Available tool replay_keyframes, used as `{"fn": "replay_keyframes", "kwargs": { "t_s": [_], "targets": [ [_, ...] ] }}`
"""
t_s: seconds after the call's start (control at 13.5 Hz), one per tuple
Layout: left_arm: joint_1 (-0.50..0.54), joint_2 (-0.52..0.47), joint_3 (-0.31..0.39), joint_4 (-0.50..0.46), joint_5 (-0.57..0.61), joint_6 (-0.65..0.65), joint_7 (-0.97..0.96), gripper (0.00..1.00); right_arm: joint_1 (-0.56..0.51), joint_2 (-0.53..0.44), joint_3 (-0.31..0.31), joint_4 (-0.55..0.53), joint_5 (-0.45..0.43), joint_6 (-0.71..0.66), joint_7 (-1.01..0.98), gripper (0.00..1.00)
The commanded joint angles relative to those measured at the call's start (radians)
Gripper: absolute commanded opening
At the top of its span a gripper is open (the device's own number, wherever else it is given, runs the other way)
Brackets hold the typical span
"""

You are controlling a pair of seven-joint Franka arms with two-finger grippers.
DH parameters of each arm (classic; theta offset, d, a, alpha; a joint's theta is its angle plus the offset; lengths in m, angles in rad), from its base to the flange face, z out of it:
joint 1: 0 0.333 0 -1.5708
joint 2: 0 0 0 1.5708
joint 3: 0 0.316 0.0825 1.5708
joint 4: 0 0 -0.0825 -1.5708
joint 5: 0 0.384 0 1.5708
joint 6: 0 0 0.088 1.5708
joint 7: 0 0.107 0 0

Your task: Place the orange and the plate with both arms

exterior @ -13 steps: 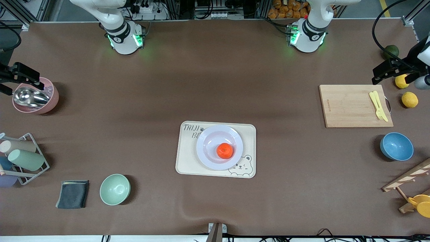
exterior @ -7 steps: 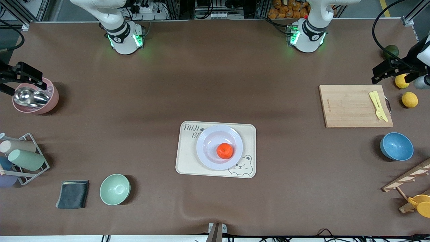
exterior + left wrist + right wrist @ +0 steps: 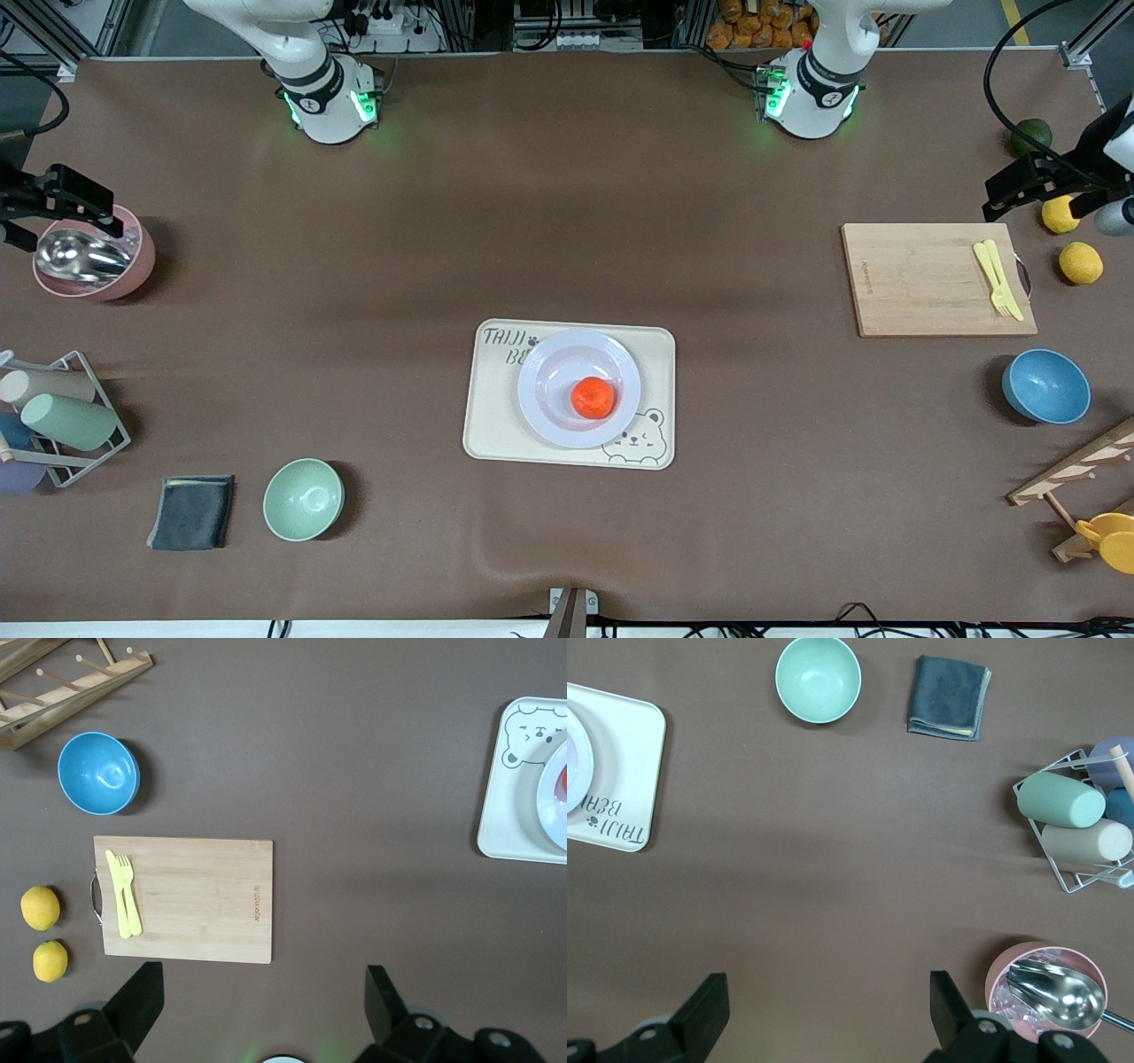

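Orange [image 3: 593,397]: you'll find it in the well of the plate [image 3: 540,416]; round, no long axis, dimpled top up. Likely light, firm, prone to roll; pinch it across its middle.
Plate: on the tray [image 3: 496,425] mid-table, lying flat. Probably glossy, slippery, breakable; take its rim.
Left gripper [image 3: 257,992]: jaws wide, empty, over the table beside the cutting board [image 3: 921,283].
Right gripper [image 3: 824,992]: jaws wide, empty, near the pink cup [image 3: 133,266].

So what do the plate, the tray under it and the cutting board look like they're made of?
The plate looks like glossy ceramic or melamine: it shows soft highlights. The tray seems matte cream plastic with a printed bear. The cutting board looks like bamboo or light wood, with visible grain and a metal handle.
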Motion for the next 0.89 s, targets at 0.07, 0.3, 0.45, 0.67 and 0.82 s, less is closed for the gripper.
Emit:
{"fn": "replay_keyframes", "kwargs": {
  "t_s": [0.07,0.3,0.45,0.67,0.82],
  "targets": [
    [0.006,-0.005,0.0,0.013,-0.02,-0.016,0.012,1.0,-0.028,-0.015,0.027,-0.015,-0.02,0.0,0.003,1.0],
    [0.006,-0.005,0.001,0.03,-0.02,-0.016,0.012,1.0,-0.035,-0.014,0.024,-0.015,-0.011,0.003,0.003,1.0],
    [0.006,-0.008,-0.002,0.03,-0.023,-0.016,0.015,1.0,-0.038,-0.014,0.021,-0.015,-0.02,0.002,0.003,1.0],
    [0.006,-0.011,-0.006,0.03,-0.041,-0.016,0.013,1.0,-0.058,-0.011,0.019,-0.018,-0.02,-0.001,0.003,1.0],
    [0.004,-0.011,-0.003,0.03,-0.056,-0.016,0.01,1.0,-0.063,-0.008,0.021,-0.02,-0.02,-0.001,0.002,1.0]
  ]
}}
